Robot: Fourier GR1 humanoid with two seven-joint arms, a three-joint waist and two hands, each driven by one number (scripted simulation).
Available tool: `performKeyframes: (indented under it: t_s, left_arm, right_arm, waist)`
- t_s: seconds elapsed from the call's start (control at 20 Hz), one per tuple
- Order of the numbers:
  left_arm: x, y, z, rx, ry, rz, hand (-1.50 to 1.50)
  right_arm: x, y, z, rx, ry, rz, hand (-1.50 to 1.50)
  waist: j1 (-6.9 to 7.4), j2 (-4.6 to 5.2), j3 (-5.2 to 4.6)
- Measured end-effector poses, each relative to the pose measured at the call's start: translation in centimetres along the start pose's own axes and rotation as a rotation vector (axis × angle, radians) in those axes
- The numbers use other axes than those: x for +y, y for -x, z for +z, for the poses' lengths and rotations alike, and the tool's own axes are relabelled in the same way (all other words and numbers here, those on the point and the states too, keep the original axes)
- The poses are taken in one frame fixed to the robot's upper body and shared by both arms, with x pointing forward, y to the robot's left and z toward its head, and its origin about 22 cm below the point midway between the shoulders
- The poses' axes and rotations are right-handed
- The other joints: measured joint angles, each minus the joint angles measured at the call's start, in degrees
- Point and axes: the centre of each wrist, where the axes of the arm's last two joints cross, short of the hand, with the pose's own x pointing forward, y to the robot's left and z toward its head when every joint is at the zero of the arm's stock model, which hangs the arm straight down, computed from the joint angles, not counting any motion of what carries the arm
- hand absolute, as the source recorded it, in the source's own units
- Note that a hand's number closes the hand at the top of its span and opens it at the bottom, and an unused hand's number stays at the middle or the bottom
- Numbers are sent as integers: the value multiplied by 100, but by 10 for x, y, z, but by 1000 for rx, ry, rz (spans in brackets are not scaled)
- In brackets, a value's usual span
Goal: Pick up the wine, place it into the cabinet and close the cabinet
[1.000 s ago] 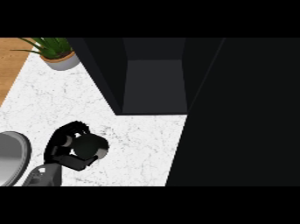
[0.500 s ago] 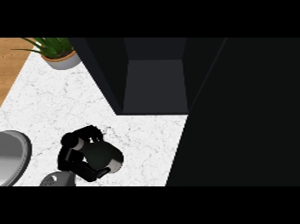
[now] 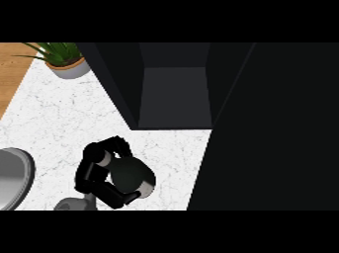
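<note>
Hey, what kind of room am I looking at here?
Probably a kitchen: a white marble counter, a dark open cabinet on it, and a potted plant at the far left corner.

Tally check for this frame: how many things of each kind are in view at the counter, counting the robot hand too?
wine bottle: 1
left robot hand, curled round the wine bottle: 1
potted plant: 1
cabinet, door open: 1
grey rounded object at the left edge, kind unclear: 1
Total: 5
</note>
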Motion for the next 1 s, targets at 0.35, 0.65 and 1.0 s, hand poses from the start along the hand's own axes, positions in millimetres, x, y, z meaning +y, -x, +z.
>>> performKeyframes:
  t_s: [0.35, 0.65, 1.0]
  left_arm:
    - [-30, -21, -23, -37, -45, -64, 150]
    - [-36, -29, -48, -52, -86, -133, 150]
    - [-38, -28, -74, -48, -101, -201, 150]
  right_arm:
    - [-3, 2, 4, -6, 4, 23, -150]
    - [-7, 3, 5, -2, 11, 40, -150]
    - [-9, 3, 3, -8, 15, 49, -150]
  waist:
    - [-40, 8, -2]
    - [-56, 18, -3]
    - [-69, 29, -5]
